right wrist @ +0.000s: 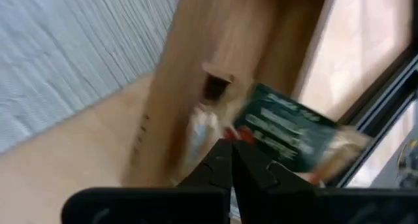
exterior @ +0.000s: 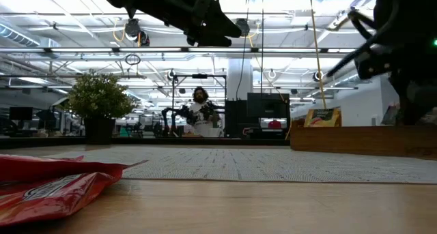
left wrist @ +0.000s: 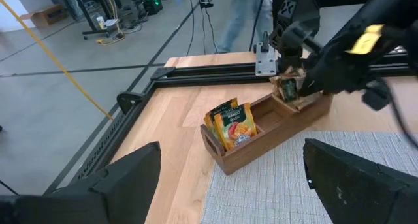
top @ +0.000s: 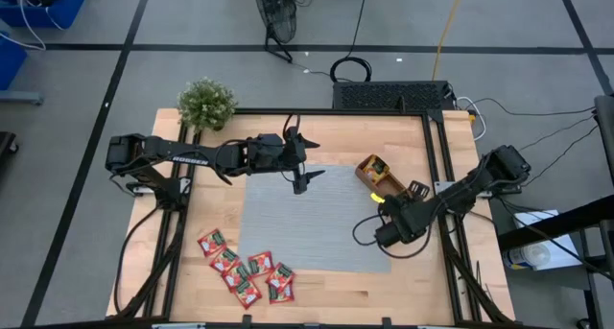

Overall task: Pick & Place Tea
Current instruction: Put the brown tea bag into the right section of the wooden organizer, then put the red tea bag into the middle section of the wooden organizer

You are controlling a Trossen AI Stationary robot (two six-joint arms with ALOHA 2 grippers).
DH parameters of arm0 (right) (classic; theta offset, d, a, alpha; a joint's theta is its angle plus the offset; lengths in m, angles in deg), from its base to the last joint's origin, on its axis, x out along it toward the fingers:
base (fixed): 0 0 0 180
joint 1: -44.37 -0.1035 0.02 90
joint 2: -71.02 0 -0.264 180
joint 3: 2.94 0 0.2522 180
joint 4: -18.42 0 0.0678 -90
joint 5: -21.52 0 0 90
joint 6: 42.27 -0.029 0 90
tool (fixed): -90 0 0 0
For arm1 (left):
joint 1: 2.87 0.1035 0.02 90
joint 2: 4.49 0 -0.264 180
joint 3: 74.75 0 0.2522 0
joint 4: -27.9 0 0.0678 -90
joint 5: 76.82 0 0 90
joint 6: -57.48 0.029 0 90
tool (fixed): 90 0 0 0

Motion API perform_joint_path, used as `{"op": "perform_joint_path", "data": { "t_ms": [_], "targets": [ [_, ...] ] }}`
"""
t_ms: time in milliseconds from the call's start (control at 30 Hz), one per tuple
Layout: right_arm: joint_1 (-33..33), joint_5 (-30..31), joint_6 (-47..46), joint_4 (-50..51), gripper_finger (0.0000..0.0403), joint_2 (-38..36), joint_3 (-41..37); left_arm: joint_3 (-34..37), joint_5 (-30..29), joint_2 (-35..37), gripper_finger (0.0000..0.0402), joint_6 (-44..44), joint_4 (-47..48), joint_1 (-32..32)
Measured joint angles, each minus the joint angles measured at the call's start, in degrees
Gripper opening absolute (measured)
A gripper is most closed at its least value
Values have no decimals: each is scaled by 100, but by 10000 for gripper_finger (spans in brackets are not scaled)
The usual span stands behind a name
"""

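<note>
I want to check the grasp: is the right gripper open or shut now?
Shut. In the right wrist view the right gripper has its fingertips together, on the edge of a dark green tea sachet at the wooden tray.

Sachets lie before the mat; the tray sits at its right.

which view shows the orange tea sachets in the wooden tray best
The left wrist view: the orange sachets stand upright in the end compartment of the wooden tray, labels facing the camera. The high view shows only a yellow speck in the tray, the low view one sachet top above the wall, the right wrist view none.
</note>
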Motion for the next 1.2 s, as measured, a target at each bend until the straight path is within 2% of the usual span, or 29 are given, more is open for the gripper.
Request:
{"op": "perform_joint_path", "data": {
  "t_ms": [233, 333, 500, 1200],
  "targets": [
    [163, -227, 260, -870, 0, -19, -640, 0, 0, 2, 365, 0, 0, 0],
    [159, -204, 236, -917, 0, -20, -686, 0, 0, 2, 365, 0, 0, 0],
    [75, -361, -48, -537, 0, 9, -463, 0, 0, 0, 365, 0, 0, 0],
    [-9, -827, 127, -395, 0, 7, 471, -1, 0, 0, 365, 0, 0, 0]
  ]
}}
